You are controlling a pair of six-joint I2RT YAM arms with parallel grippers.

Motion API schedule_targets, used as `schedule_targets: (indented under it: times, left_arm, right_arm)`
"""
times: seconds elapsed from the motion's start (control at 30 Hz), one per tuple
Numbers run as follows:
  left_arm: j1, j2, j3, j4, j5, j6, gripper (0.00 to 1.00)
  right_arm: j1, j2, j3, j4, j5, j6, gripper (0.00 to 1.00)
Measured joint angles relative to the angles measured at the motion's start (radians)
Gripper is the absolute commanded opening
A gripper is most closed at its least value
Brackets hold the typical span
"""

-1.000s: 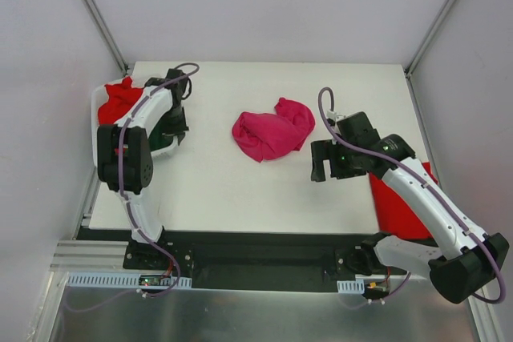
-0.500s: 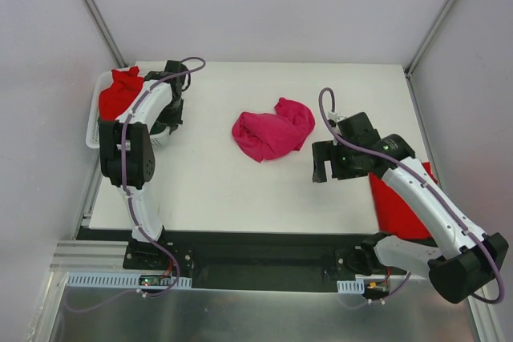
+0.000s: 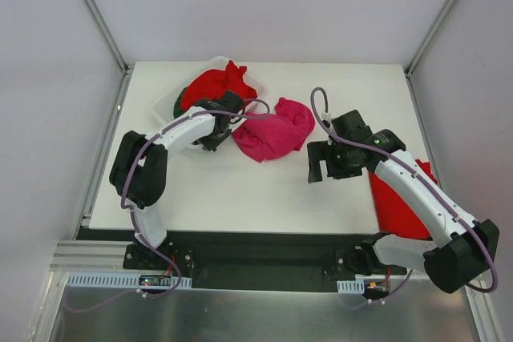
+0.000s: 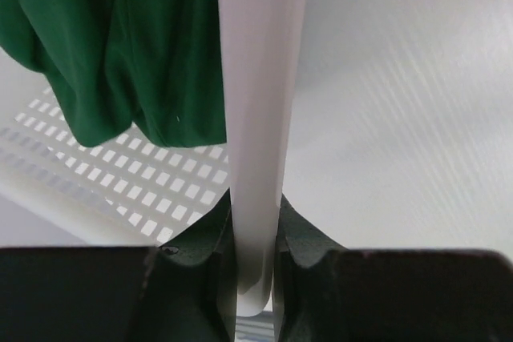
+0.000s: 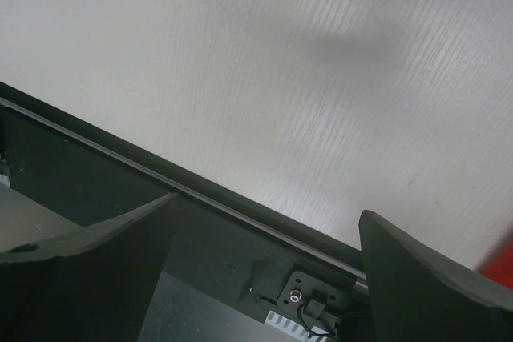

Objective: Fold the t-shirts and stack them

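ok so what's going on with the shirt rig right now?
The left gripper is shut on the rim of the white plastic lattice basket. The basket holds a bright red t-shirt and a dark green t-shirt, and it sits beside the crumpled magenta-pink t-shirt on the white table. The right gripper hangs open over bare table, holding nothing. Another red t-shirt lies at the table's right edge, partly under the right arm.

Crumpled magenta t-shirt (image 3: 272, 132) beside white basket (image 3: 164, 103)
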Motion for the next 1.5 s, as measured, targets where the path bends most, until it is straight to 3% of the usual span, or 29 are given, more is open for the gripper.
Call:
schedule_targets:
  times: [0.17,0.47,0.67,1.13,1.17,1.2,1.33,1.5]
  left_arm:
    - [0.033,-0.007,-0.041,-0.013,0.002,0.053,0.00]
    - [0.241,0.033,0.028,-0.031,-0.042,0.037,0.00]
    - [0.251,0.108,0.084,-0.033,-0.067,0.023,0.00]
    - [0.273,0.248,0.270,-0.019,-0.099,0.147,0.00]
    - [0.275,0.248,0.270,-0.020,-0.100,0.150,0.24]
    - [0.280,0.248,0.270,-0.020,-0.100,0.151,0.98]
    - [0.272,0.246,0.267,-0.028,-0.155,0.147,0.99]
    - [0.204,0.196,0.241,-0.048,-0.321,0.132,0.99]
  right_arm:
    - [0.000,0.002,0.000,0.015,-0.013,0.000,0.96]
    - [0.000,0.003,0.000,0.013,-0.026,-0.004,0.96]
    - [-0.005,0.003,0.000,0.003,-0.026,-0.022,0.96]
    - [-0.011,0.014,0.000,0.003,-0.065,-0.041,0.96]
    - [-0.012,0.015,0.000,0.003,-0.068,-0.044,0.96]
    - [-0.013,0.016,0.000,0.003,-0.070,-0.045,0.96]
    - [-0.017,0.024,-0.003,0.006,-0.085,-0.050,0.96]
    - [-0.021,0.057,-0.005,0.016,-0.104,-0.051,0.96]
